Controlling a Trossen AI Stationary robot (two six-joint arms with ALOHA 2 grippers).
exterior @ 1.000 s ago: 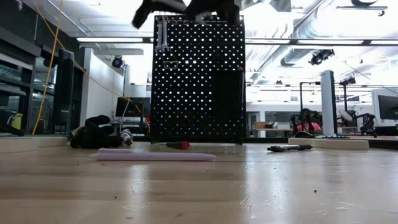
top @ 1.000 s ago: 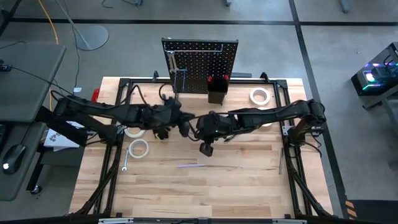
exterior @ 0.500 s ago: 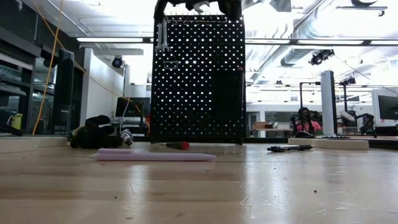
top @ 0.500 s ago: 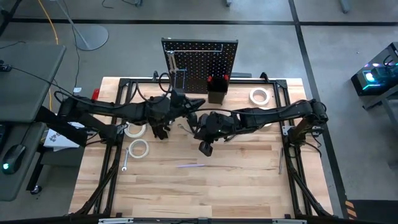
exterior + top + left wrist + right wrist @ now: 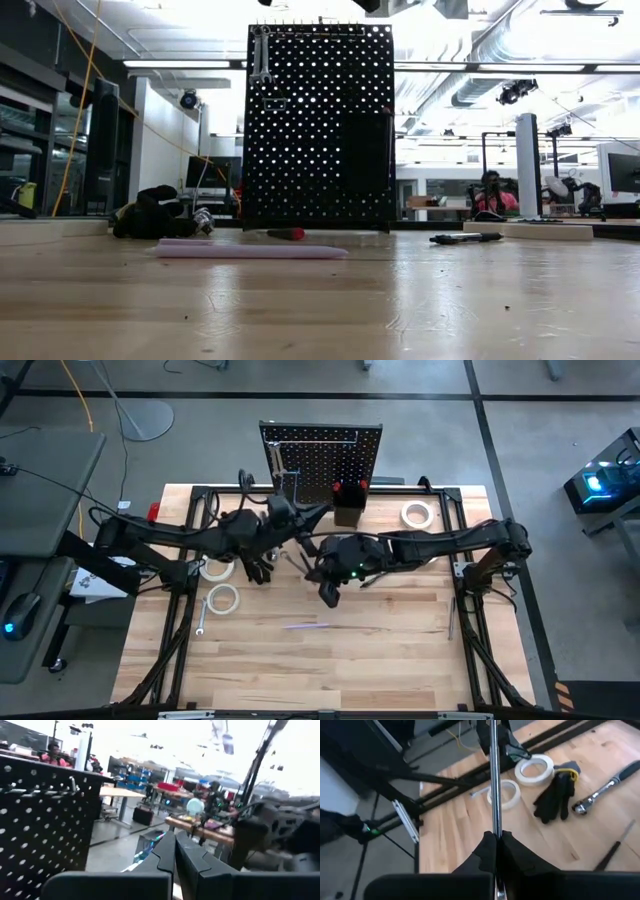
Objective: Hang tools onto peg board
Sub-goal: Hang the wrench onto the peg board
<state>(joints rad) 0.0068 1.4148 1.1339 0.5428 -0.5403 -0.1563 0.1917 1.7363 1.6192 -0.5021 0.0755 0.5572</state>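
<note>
CHANGE: your left tool (image 5: pixel 310 515) (closed, apparently empty) has swung toward the peg board (image 5: pixel 320 455) | RIGHT: right tool (image 5: pixel 494 837) clamps 1 slim silver shaft (image 5: pixel 494 780) above mid-tabletop (image 5: pixel 380 650) | MEANING: hanging likely next

Wooden table (image 5: pixel 380 650) with tape rolls (image 5: pixel 222 599), wrench (image 5: pixel 201 618), black glove (image 5: pixel 555 795), ratchet (image 5: pixel 605 790).

Four white tape rolls (image 5: pixel 418 513) (image 5: pixel 224 599) (image 5: pixel 213 569), one peg board (image 5: pixel 322 465), one ratchet (image 5: pixel 605 788), one pair of black gloves (image 5: pixel 556 796).
</note>
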